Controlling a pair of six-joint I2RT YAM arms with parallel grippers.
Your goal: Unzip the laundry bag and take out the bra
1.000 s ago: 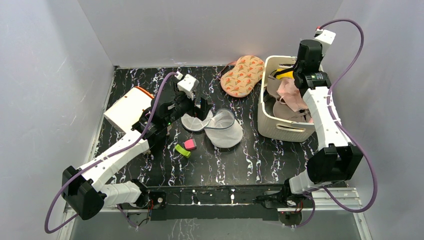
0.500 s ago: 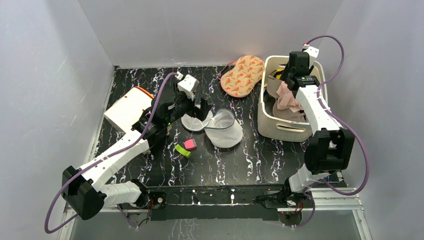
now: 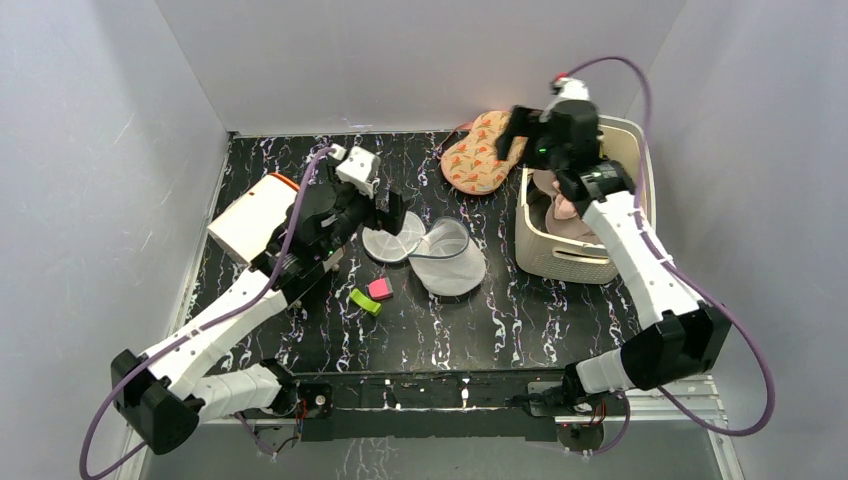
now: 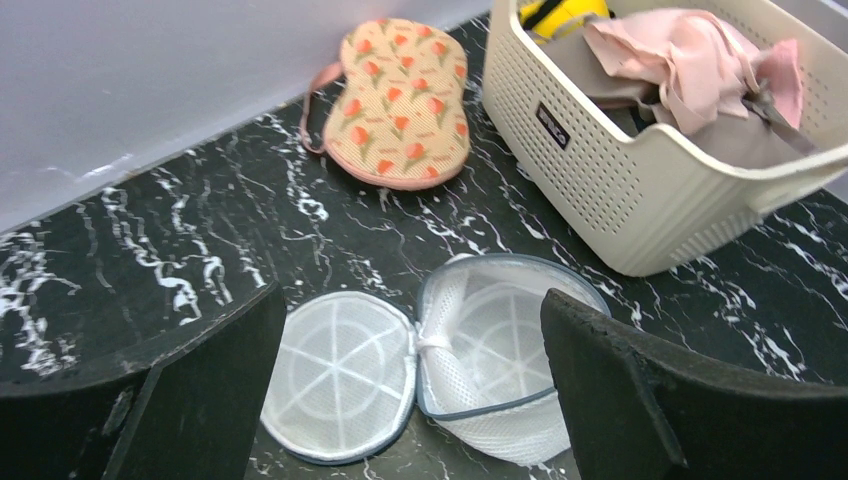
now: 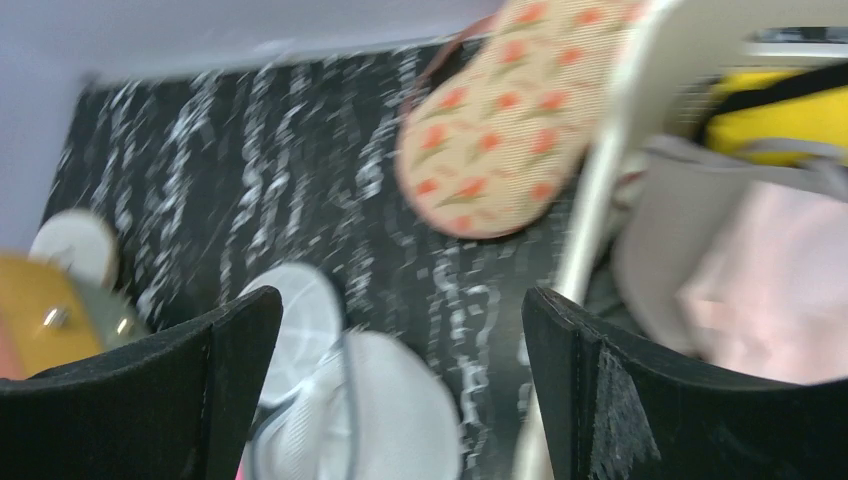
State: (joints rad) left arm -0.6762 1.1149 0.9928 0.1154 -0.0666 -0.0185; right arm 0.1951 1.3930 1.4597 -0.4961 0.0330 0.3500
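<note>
Mesh laundry bag (image 4: pixel 490 370) lies unzipped under L gripper (image 4: pixel 412 300), fingers wide, empty; R gripper (image 5: pixel 400 300), likewise, reaches over basket (image 3: pixel 565 262) rim.

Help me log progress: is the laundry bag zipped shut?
No, the laundry bag is unzipped, its round lid folded out flat beside it.

free: bare table (image 3: pixel 503 262) between laundry bag (image 3: pixel 450 262) and basket (image 3: pixel 565 262) | obstacles: basket wall, floral pouch (image 3: pixel 485 150) behind
</note>
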